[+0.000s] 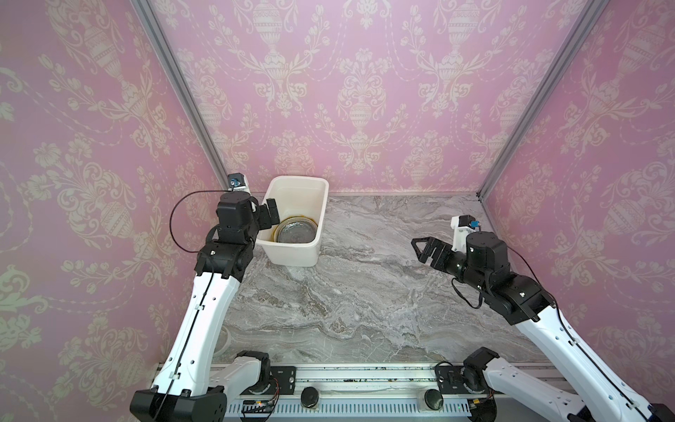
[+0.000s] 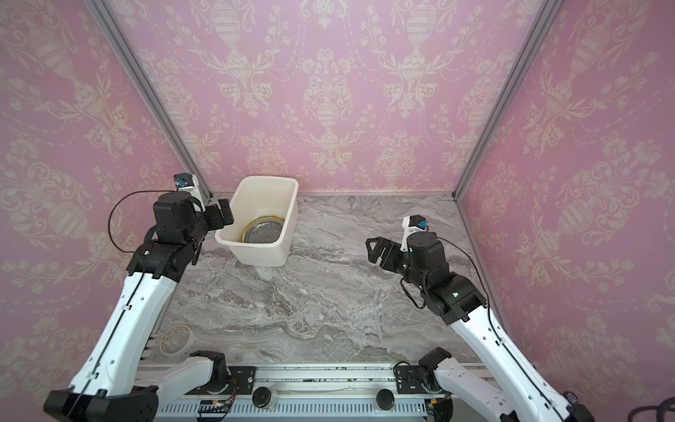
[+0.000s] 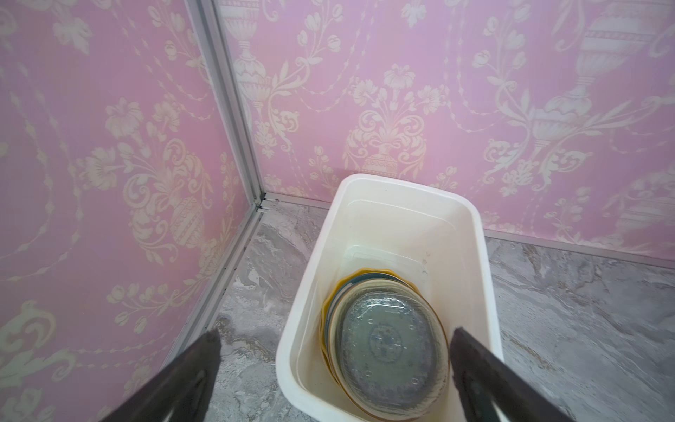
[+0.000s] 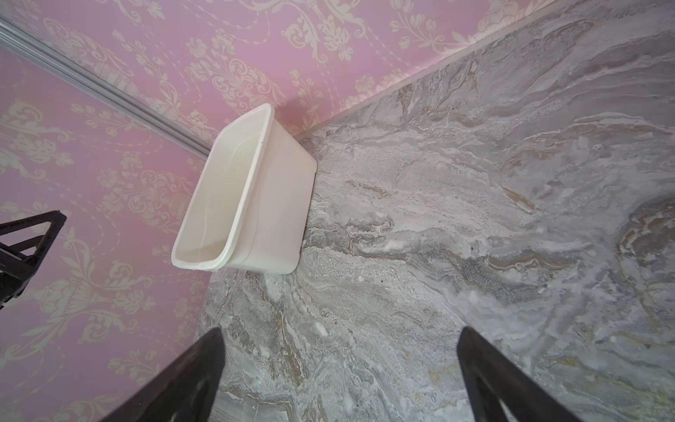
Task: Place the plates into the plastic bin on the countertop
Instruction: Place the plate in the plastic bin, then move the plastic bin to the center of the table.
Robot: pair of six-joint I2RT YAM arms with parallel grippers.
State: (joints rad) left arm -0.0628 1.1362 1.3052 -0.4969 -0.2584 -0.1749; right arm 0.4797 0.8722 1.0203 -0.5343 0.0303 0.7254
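we find the left hand (image 1: pixel 268 216) spread wide, gripping nothing, at the left rim of the white plastic bin (image 1: pixel 288 252). the plates (image 1: pixel 295 232) lie stacked inside at its near end, clear glass uppermost. further right, over the marbled grey counter (image 1: pixel 365 292), the right hand (image 1: pixel 420 250) hangs wide, well apart from the bin.
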